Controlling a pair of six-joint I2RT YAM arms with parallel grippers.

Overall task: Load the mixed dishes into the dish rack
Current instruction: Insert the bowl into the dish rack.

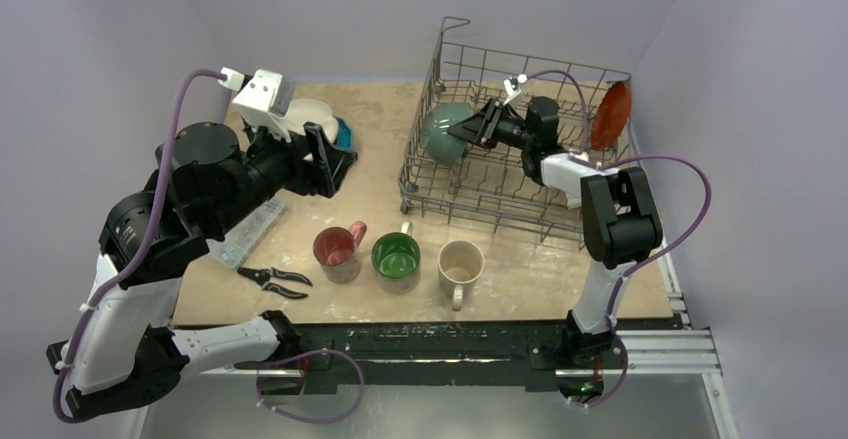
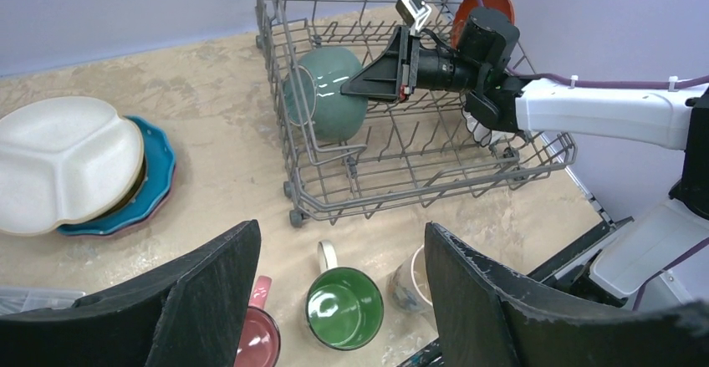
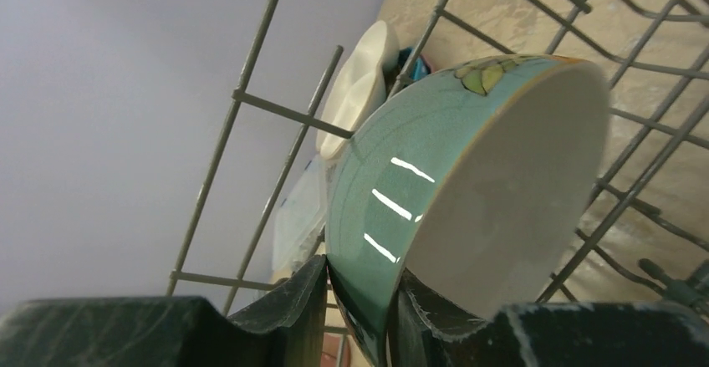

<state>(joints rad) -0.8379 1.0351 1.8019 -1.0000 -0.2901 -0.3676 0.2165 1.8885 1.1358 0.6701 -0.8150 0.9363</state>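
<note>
Even bright light, soft shadows, glare on bowl (image 3: 376,183)

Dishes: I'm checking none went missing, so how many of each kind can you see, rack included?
Mugs: 3 (red mug, green mug, cream mug)
Bowls: 1 (teal bowl)
Plates: 3 sure (orange plate, white plate, blue plate); others may hide beneath
Total: at least 7

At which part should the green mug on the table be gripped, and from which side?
Probably the near wall of the green mug, with one jaw inside and one outside, coming straight down. It stands upright with its mouth open upward. Its handle points to the far side, and the red mug and cream mug stand close on either side.
</note>
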